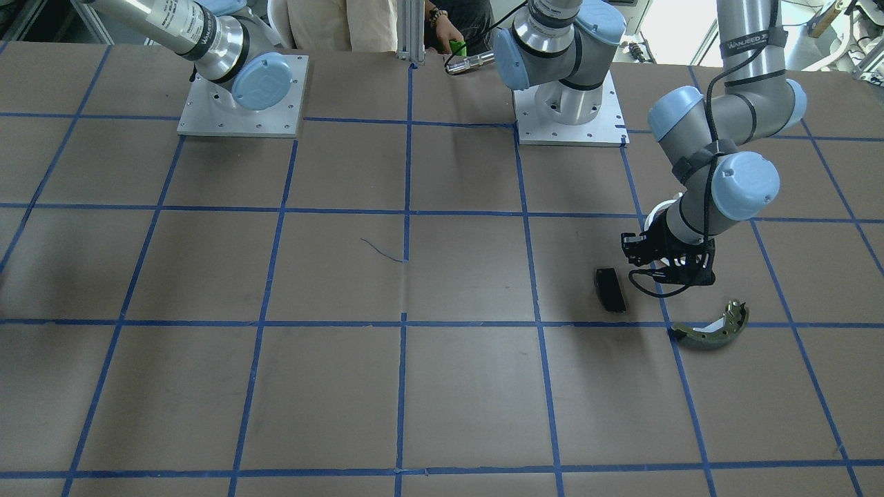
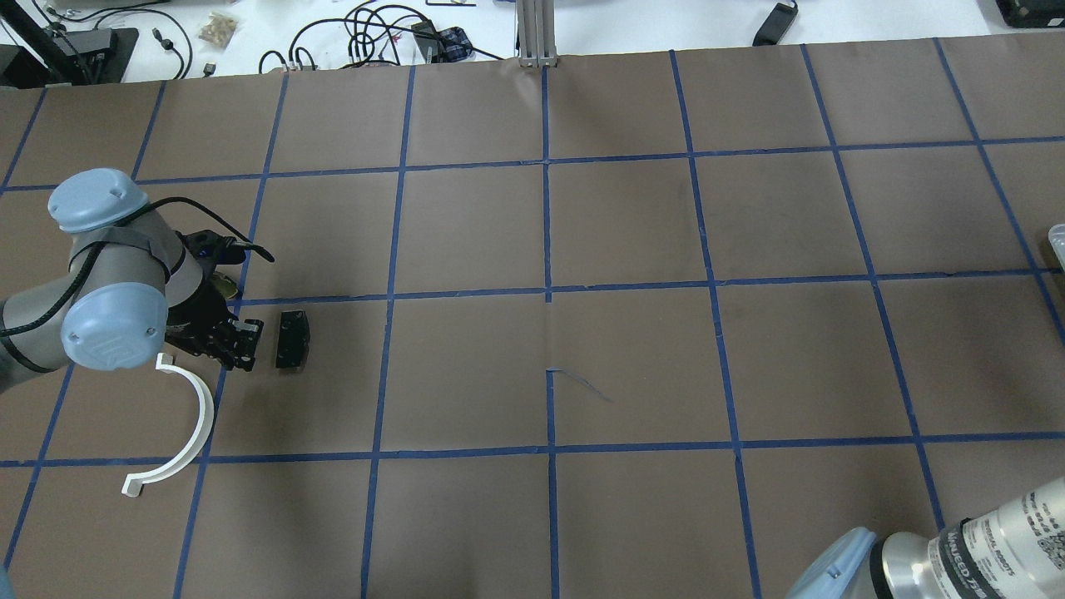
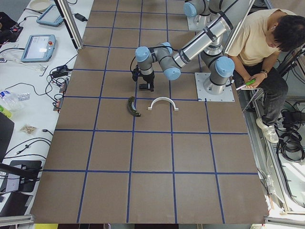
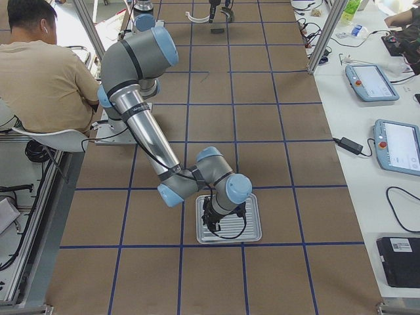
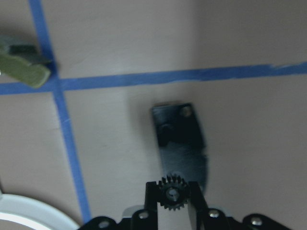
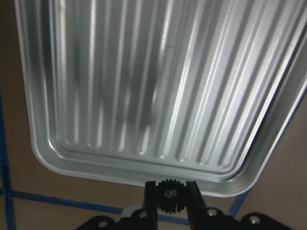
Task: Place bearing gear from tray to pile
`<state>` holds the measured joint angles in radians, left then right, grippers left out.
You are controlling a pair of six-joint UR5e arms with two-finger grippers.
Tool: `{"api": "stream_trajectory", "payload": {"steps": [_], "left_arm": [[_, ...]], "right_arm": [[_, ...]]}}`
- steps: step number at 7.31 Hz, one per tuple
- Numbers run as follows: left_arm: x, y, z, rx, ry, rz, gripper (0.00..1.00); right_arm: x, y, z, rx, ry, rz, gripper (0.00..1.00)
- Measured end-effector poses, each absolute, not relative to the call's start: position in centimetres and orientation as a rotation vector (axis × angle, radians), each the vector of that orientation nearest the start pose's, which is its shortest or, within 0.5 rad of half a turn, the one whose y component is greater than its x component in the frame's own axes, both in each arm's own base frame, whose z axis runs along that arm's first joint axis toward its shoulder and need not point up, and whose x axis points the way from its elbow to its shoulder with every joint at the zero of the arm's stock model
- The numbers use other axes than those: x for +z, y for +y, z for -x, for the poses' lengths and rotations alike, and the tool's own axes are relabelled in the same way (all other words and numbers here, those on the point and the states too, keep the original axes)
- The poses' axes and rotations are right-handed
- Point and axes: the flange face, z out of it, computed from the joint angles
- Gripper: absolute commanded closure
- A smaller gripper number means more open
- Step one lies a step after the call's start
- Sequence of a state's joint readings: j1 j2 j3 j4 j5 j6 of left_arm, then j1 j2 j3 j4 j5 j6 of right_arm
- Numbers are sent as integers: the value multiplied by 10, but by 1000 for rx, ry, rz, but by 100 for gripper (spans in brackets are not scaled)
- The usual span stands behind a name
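**A:** Brown table [image 2: 632, 233], gridded in blue tape, fills your overhead view. Your left arm [image 1: 732, 117] bends down over its own end. Your right arm [image 4: 141, 125] reaches to the opposite end, above the tray [image 6: 120, 72].

**B:** Note the tray: ribbed metal, lying flat on the table. Next in size come the parts of the pile at the left end. You see the white half-ring [image 2: 202, 412] on the robot's side and the olive shoe [image 1: 708, 338] on the far side, the two apart from each other.

**A:** Near both hangs your left gripper [image 5: 173, 184]. The black pad [image 2: 292, 339] lies just beside it, toward the table's middle. The gripper's own mechanism has a small black gear [image 5: 173, 193], whose teeth show between the fingers. In the wrist view the gear appears against the pad's near end. It does not touch the pad.

**B:** Your right gripper [image 6: 171, 184] likewise has a gear of its own. You see this one against the tray's rim, close to a rounded corner. So one gear is at the pile and the other is at the tray, each a part of its gripper.
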<state>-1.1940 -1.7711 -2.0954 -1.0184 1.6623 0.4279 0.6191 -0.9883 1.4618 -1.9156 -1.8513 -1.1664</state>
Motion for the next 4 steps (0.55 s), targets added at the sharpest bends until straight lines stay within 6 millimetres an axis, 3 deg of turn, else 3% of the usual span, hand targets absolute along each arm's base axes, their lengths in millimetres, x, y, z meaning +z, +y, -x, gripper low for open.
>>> {"api": "stream_trajectory", "payload": {"steps": [1,2,4], "left_arm": [[203,-473,-54,304,3109,-90,0],[204,-473,-53,300,3108,-90,0],[222,-477,-42,252,3097,-86,0]], "right_arm": [[250,-493,455,434,3109,379,100],[265,-521,414,355,3103,402,100],[276,-577,308,243,3088,374,100]]}}
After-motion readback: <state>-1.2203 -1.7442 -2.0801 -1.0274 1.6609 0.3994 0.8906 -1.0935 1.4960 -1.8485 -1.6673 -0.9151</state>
